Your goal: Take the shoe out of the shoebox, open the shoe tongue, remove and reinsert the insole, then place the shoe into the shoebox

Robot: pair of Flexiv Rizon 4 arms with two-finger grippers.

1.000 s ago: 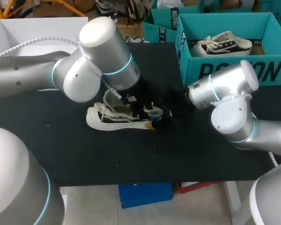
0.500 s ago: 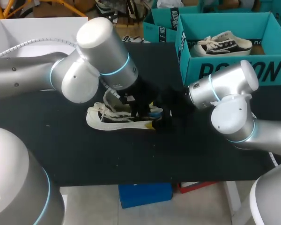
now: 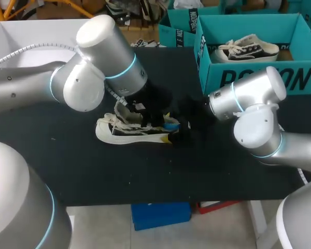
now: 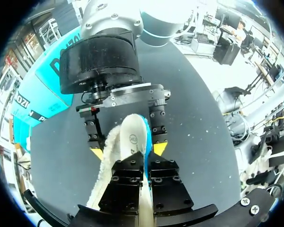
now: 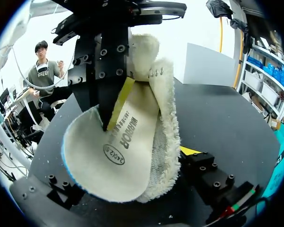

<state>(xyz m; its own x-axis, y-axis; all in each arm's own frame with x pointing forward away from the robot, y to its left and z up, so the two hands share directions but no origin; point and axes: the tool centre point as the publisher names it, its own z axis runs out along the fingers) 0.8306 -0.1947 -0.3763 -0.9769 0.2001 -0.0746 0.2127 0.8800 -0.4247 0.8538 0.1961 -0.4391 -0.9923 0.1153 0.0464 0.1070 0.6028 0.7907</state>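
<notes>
The sneaker (image 3: 119,136) rests mid-surface (image 3: 83,171) on the black top, well apart from the teal shoebox (image 3: 259,78), which holds another sneaker (image 3: 249,49). The left tool (image 4: 146,172) is clenched on the white insole (image 5: 109,151), which is partly out of the sneaker. The right tool (image 4: 128,150) clamps the sneaker's heel end from both sides.
</notes>
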